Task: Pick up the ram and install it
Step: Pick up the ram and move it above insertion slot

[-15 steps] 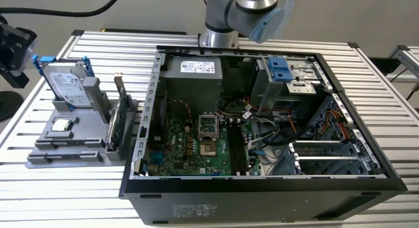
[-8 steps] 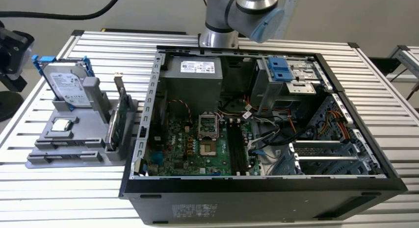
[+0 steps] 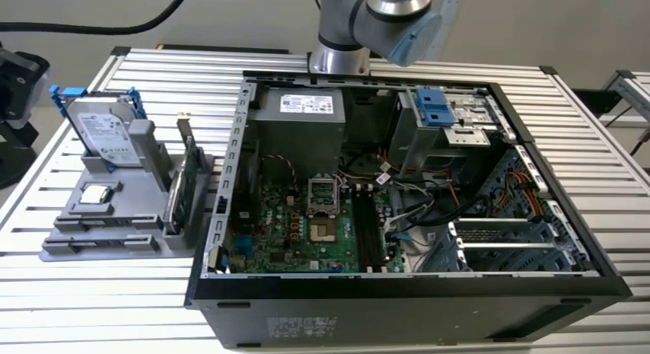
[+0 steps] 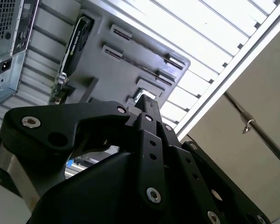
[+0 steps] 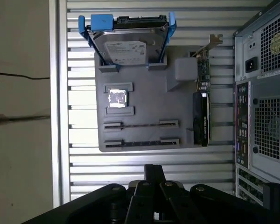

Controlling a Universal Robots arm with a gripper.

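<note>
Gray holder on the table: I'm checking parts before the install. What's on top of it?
A hard drive in a blue frame, a square chip and a green card. Its two long slots may hold sticks edge-on; cannot tell.

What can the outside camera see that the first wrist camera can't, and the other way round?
The exterior view looks down into the open computer. It shows the green board, the wires and the robot arm above. The first wrist view faces the computer's back with its vent holes, and it has the black gripper in front. Both share the gray holder, the hard drive in its blue frame, the green card and the slatted table.
</note>
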